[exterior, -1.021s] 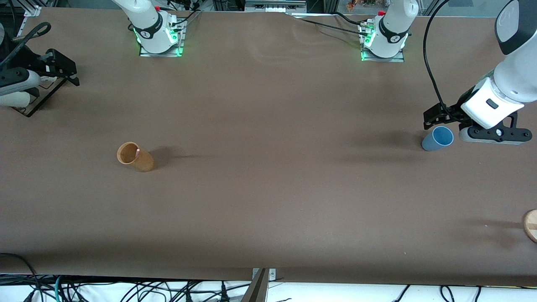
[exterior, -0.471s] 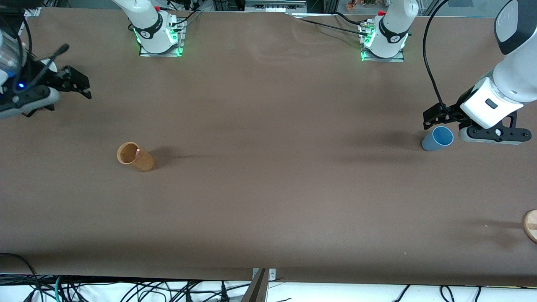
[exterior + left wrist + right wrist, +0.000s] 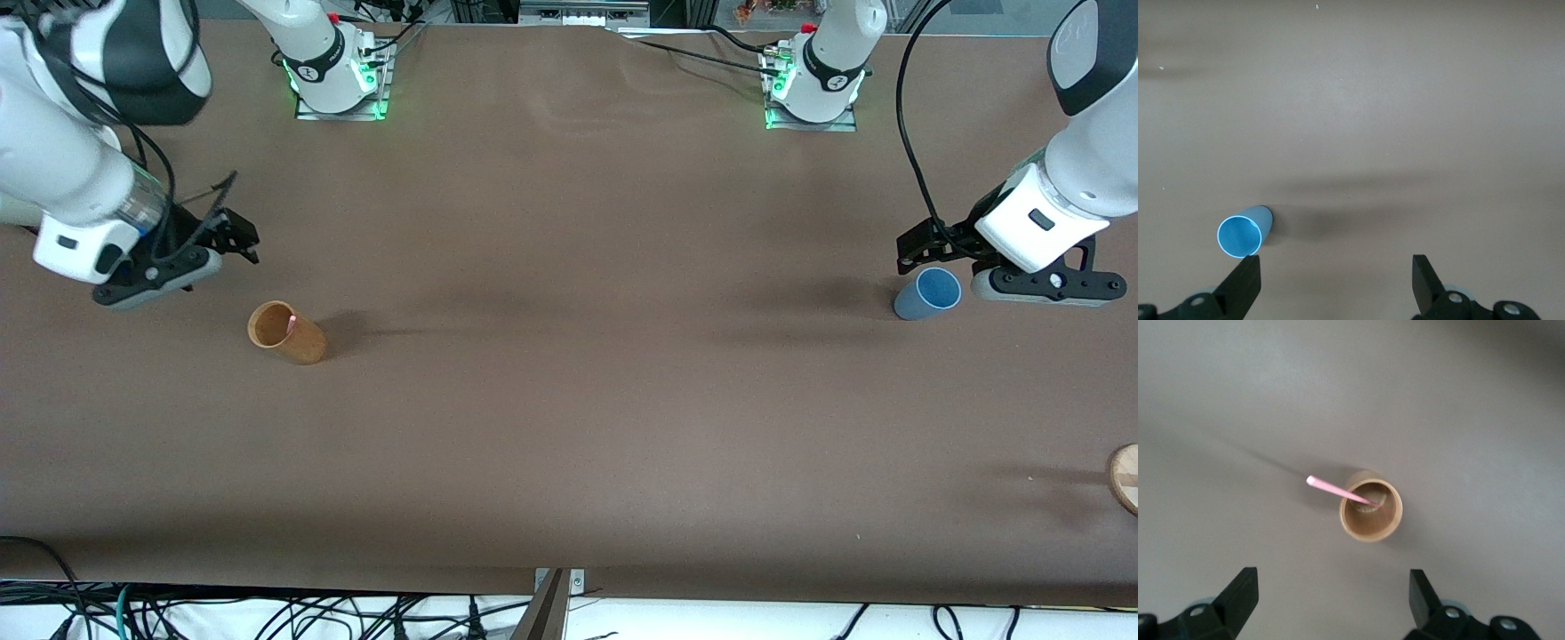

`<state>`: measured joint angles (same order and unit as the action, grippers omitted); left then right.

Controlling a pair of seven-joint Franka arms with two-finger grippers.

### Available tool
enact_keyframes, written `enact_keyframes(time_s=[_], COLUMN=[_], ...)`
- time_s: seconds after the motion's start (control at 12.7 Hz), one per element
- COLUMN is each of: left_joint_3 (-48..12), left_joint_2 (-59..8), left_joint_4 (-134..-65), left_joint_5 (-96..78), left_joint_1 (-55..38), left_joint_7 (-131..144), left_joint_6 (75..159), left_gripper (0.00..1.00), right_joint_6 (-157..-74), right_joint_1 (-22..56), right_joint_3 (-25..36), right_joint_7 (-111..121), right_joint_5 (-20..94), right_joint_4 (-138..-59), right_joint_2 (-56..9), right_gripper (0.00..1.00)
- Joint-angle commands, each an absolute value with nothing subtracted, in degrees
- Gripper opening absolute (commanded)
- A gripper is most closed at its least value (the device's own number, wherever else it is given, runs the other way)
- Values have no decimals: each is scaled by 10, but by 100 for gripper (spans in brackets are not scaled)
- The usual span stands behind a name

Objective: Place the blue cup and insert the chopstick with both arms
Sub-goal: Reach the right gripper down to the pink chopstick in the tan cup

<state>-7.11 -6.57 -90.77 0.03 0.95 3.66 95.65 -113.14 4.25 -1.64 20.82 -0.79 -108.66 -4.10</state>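
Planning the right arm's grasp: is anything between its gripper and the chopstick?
Nothing visible. The right gripper, open, hangs near the tan cup; the chopstick leans out of that cup, its top exposed.

Front view: high camera across table, faces robot bases along top edge, looks steeply down, takes in whole table [image 3: 569,427].
Left wrist view: looks straight down past own fingers [image 3: 1245,283] at frame bottom, close; shares blue cup [image 3: 1243,233] with front view [image 3: 927,294].
Right wrist view: same downward set, close; shares tan cup [image 3: 1371,507] and chopstick [image 3: 1338,490] with front view [image 3: 286,332].
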Motion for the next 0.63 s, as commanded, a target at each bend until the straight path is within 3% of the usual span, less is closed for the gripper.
enact_keyframes(time_s=[0.0,0.16,0.55], left_joint_3=[-72,-69,-64], left_joint_2=[-76,-79,-152], left_joint_4=[-893,-901,-907], left_joint_5=[12,12,64], left_joint_1=[8,16,89], left_joint_7=[28,32,-46], left_joint_6=[945,945,941], left_gripper=[100,100,100], right_joint_6=[-1182,-1232,-1269], right_joint_1=[40,40,40], right_joint_3=[-18,-36,-46], right_joint_7=[221,215,214], right_joint_5=[-9,-9,-13], right_joint_4=[-1096,-1095,-1087], right_joint_2=[-79,-114,-151], right_gripper=[100,99,84])
